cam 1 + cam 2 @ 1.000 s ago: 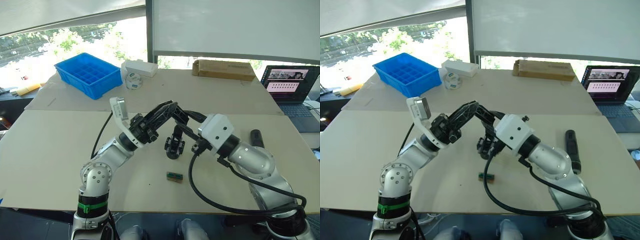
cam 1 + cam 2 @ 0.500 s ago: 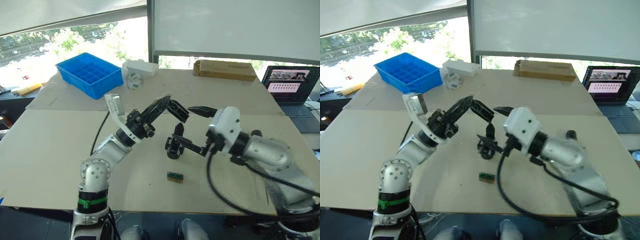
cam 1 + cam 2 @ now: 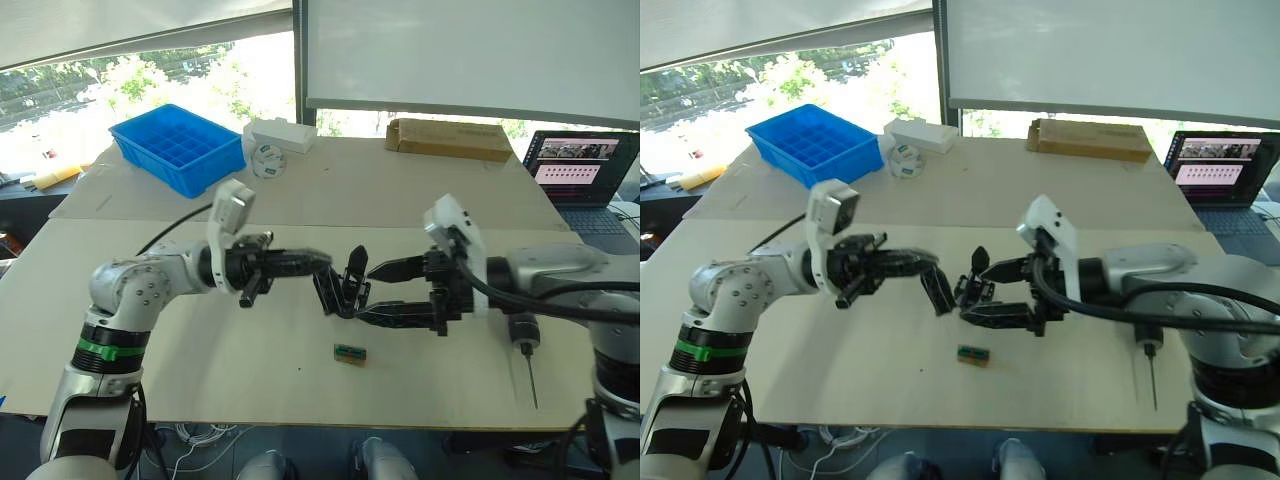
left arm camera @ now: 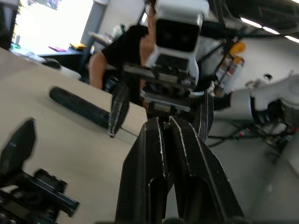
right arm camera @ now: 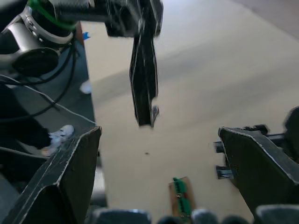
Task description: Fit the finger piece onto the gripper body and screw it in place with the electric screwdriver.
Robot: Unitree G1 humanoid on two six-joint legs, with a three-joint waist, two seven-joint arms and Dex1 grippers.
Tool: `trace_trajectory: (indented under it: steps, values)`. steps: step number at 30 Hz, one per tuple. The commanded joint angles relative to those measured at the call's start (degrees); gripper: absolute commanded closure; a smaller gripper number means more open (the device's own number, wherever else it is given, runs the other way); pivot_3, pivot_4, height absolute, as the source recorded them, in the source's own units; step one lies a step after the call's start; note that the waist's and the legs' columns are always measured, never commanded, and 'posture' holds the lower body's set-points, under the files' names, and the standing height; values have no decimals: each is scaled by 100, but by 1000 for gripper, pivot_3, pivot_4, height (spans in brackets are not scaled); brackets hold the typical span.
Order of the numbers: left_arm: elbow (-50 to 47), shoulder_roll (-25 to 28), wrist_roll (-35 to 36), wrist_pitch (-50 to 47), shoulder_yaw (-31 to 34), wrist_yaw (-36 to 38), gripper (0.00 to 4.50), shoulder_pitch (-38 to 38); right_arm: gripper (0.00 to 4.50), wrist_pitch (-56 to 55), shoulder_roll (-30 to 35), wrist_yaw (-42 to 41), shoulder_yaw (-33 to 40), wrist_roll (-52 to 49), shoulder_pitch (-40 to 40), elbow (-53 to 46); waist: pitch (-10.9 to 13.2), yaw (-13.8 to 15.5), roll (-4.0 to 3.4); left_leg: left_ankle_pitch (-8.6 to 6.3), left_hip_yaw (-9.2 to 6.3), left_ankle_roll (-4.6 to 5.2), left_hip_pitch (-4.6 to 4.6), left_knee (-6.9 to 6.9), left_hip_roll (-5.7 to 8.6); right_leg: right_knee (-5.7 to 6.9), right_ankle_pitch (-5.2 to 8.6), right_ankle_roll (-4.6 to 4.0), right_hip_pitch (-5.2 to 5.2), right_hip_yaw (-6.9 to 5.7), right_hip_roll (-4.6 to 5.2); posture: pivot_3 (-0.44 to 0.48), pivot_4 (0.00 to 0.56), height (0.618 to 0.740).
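The gripper body (image 3: 343, 288) stands at the table (image 3: 420, 190) centre, between the left gripper (image 3: 322, 280), fingers pressed together, and the right gripper (image 3: 372, 292), fingers wide apart, while the blue tray (image 3: 178, 148) lies at 10 o'clock, contents unclear.

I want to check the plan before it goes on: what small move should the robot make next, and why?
Probably close the right gripper on the gripper body to steady it. That gripper is open, its fingers reaching up to the body, which nothing grips yet. The left gripper, shut, appears to hold the finger piece close beside the body, ready to fit.
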State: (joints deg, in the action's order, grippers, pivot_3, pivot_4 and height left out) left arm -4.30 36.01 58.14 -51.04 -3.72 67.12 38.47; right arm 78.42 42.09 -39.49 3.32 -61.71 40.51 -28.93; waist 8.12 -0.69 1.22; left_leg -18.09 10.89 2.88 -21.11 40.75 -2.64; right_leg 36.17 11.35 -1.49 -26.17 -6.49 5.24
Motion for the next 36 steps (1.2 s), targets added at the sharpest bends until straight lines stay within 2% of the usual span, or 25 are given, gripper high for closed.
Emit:
trace_trajectory:
  steps: [1, 7, 16, 19, 28, 31, 36]
  values:
    - [-212, -103, -70, 32, -2, 235, 4500, 194, 81, 460, -345, 546, -25, -317, 287, 72, 0, 2, 0, 0, -1, 0, 0, 0, 0, 1, 0, 0, 0, 0, 1, 0, 150, 740]
    - [-233, -264, -311, 92, 0, 259, 4500, 148, 81, 930, -861, 1087, 16, -900, 425, 100, 0, -1, 0, 0, -4, 0, -4, 0, 2, 1, -1, 1, -2, -3, 4, 0, 150, 740]
    - [-381, -283, -463, 87, -16, 348, 4500, -12, 81, 1066, -1073, 1659, -48, -1217, 393, 130, 0, -3, -1, 0, -4, 0, -4, 0, 2, 2, 0, 1, -2, -4, 4, 0, 150, 740]
    - [-401, -291, -527, 112, -15, 377, 4500, -44, 894, 1051, -1040, 1733, -74, -1282, 395, 137, 0, -4, -1, 0, -4, 0, -4, -1, 1, 3, 0, 1, -2, -4, 3, 0, 150, 740]
    - [-297, -378, -606, 133, 125, 345, 4500, -27, 4025, 1020, -785, 1662, -175, -1332, 375, 108, 0, -2, -1, 0, -4, 0, -4, -1, 1, 2, 0, 2, -2, -4, 3, 0, 150, 740]
    - [-183, -538, -330, 59, 407, 236, 4500, 12, 4089, 921, -673, 1518, -183, -1364, 309, 30, 0, -1, -1, 0, -4, 0, -4, -1, 2, 2, 0, 2, -2, -4, 4, 0, 150, 740]
    - [-104, -426, -675, 339, 436, 322, 2368, -31, 4089, 511, -442, 1216, -81, -1337, 52, -205, 0, -2, 1, 0, -6, 0, -4, -1, 1, 0, 0, 2, -1, -4, 3, 0, 150, 740]
